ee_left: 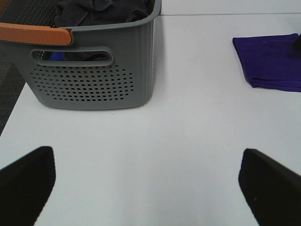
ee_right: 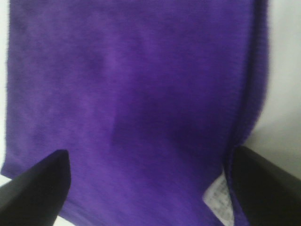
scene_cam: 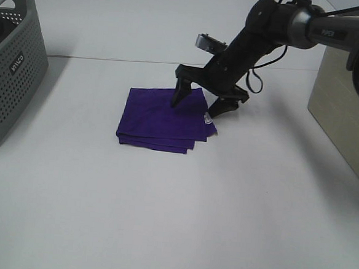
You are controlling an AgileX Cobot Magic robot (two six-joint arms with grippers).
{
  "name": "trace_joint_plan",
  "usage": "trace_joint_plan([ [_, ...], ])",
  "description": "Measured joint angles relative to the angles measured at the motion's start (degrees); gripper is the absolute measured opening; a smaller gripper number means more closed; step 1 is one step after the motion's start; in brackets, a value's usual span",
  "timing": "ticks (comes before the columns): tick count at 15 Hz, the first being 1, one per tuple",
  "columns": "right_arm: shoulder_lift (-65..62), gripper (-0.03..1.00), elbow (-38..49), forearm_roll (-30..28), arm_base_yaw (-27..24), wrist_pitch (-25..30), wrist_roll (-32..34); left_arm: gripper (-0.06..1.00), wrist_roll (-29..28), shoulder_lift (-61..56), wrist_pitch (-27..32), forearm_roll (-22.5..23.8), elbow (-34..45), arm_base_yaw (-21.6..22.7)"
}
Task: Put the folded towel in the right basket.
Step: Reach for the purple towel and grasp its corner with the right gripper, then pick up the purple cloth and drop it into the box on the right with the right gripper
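Two tools in view, both spread, neither holding anything.

Right tool is low over the folded purple towel, at the towel's corner nearest the right arm. Jaws are wide open. In the overhead view one fingertip sits over the cloth, and the other is at the towel's edge, just beside a small white sewn-in label. I can't tell whether either tip touches the fabric. The right wrist view is filled with purple cloth, the label is next to one finger, and the tool is not closed on anything.

Towel lies flat on the white desk, near the middle, folded in layers. It is well apart from both containers.

Left tool hangs spread over bare desk. Ahead of it stands a grey perforated plastic basket with an orange handle and dark cloth inside. The towel shows off to the side.

Overhead, the grey basket is at the left edge. A beige flat-sided bin is at the right edge; I only see its side wall.
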Motion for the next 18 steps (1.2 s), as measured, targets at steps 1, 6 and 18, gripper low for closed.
trace_joint_plan([
  [1,0.63,0.85,-0.17,1.49,2.06,-1.66,0.11,0.99,0.00,0.00,0.00,0.00,0.00,0.00],
  [6,2.58,0.07,-0.17,2.23,10.26,-9.85,0.29,0.99,0.00,0.00,0.00,0.00,0.00,0.00],
  [18,-14.95,0.05,-35.12,-8.59,-4.81,13.12,6.30,0.99,0.00,0.00,0.00,0.40,0.00,0.00],
])
